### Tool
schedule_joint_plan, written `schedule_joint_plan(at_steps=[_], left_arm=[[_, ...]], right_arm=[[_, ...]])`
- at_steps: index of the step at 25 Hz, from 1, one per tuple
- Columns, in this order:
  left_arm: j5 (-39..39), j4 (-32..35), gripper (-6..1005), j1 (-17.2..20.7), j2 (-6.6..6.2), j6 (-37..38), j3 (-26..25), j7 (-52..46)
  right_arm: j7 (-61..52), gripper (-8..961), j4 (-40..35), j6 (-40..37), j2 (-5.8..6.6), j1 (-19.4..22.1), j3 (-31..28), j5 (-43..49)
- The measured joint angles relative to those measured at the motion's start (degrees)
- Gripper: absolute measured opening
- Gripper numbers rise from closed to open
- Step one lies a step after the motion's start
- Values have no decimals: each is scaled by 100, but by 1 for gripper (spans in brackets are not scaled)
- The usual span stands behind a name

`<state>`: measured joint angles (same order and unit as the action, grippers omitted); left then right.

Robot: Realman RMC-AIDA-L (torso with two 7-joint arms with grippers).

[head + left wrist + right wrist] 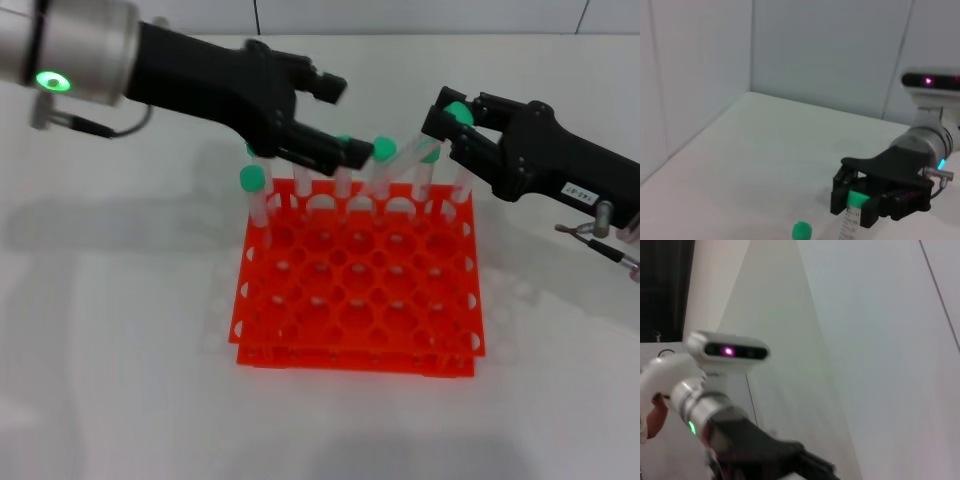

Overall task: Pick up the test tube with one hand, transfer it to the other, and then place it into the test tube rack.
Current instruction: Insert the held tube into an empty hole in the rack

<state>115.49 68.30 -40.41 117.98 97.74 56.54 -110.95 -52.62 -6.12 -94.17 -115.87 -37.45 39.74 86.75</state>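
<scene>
Light, stiff, slippery test tube (438, 150) pinched just under its green cap by right gripper (450, 125) fingers at rack's (360, 290) one o'clock; left gripper's (340, 120) fingers open.

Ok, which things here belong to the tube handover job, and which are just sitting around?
Job: test tube, held by right gripper; left gripper, open, above test tube rack.
Just there: other green-capped tubes standing in the rack; white table.

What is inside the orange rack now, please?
Green-capped tubes stand along the far row and far-left corner of the test tube rack. Nearer holes look empty. The left gripper covers part of that row.
</scene>
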Motion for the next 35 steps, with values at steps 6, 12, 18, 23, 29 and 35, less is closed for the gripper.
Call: schedule_joint_plan(at_steps=[6, 12, 18, 23, 29, 35], left_arm=[[-13, 1867, 890, 842, -1, 189, 6, -1114], [-461, 2902, 891, 2116, 45, 266, -84, -984], [-1248, 2812, 892, 3380, 165, 210, -270, 244], [-1710, 1994, 890, 3982, 173, 88, -384, 1390], [-1899, 738, 891, 4016, 138, 301, -1122, 2410], [-1660, 188, 892, 3947, 125, 396, -1565, 2825]], right_arm=[[-132, 259, -199, -52, 22, 56, 44, 36], [-581, 259, -687, -73, 37, 64, 343, 61], [-1092, 258, -1192, -134, 39, -21, 714, 59], [-1481, 258, -1575, -138, 47, -21, 866, 65], [-1963, 259, -2032, -82, 62, -132, 1225, 66], [-2364, 259, -2181, 242, 57, -513, 1712, 70]])
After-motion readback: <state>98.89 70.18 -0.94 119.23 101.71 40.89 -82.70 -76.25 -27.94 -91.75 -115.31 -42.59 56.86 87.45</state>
